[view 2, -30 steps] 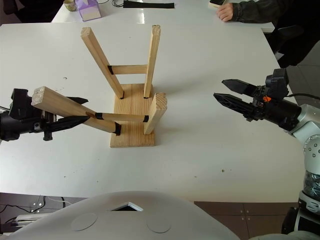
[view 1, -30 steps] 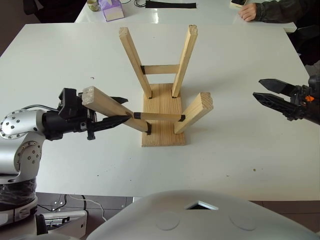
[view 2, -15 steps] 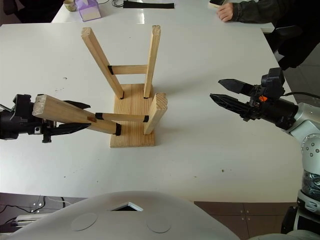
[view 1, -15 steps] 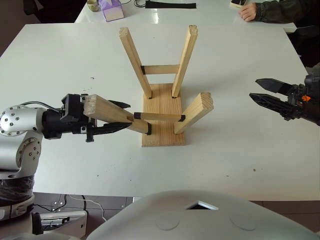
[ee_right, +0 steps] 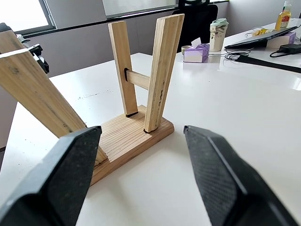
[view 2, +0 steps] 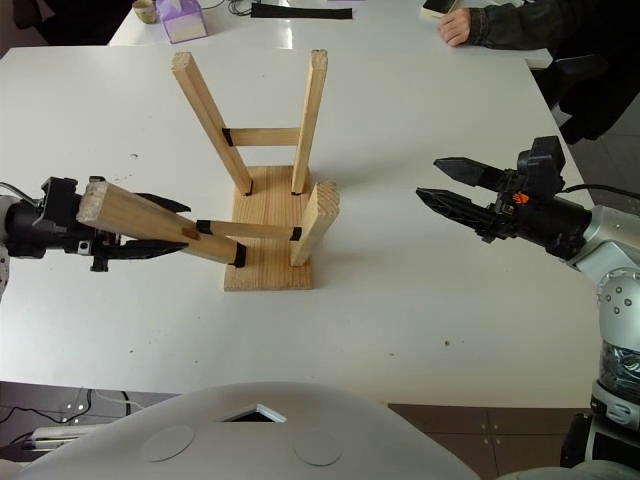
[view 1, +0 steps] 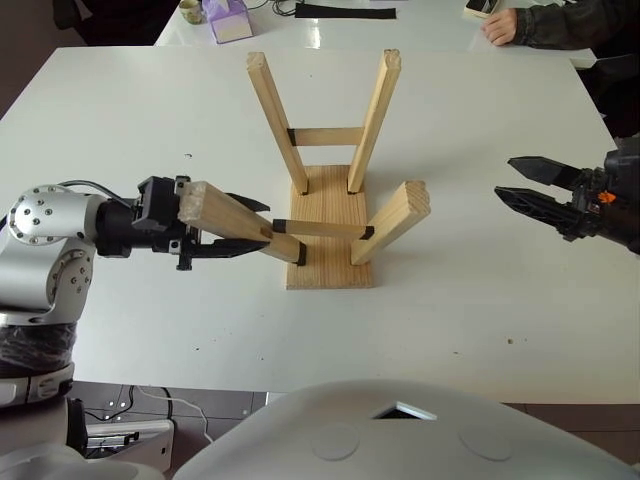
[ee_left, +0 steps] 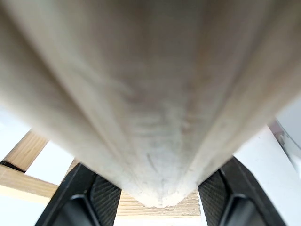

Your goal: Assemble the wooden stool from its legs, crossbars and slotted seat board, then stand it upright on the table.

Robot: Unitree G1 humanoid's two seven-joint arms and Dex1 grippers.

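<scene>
Because the left gripper (view 1: 258, 228) sits around the leaning front-left leg (view 1: 222, 212), jaws clamped on it, a tug could lever it from the seat board (view 1: 328, 272) lying mid-table; the right gripper (view 1: 505, 177) hovers, jaws apart, near the table (view 1: 450, 310) right edge, unable to steady.

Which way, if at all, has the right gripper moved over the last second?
Yes. The right gripper has moved inward, toward the stool leg nearest it: the gap between them is narrower than a second ago.
</scene>
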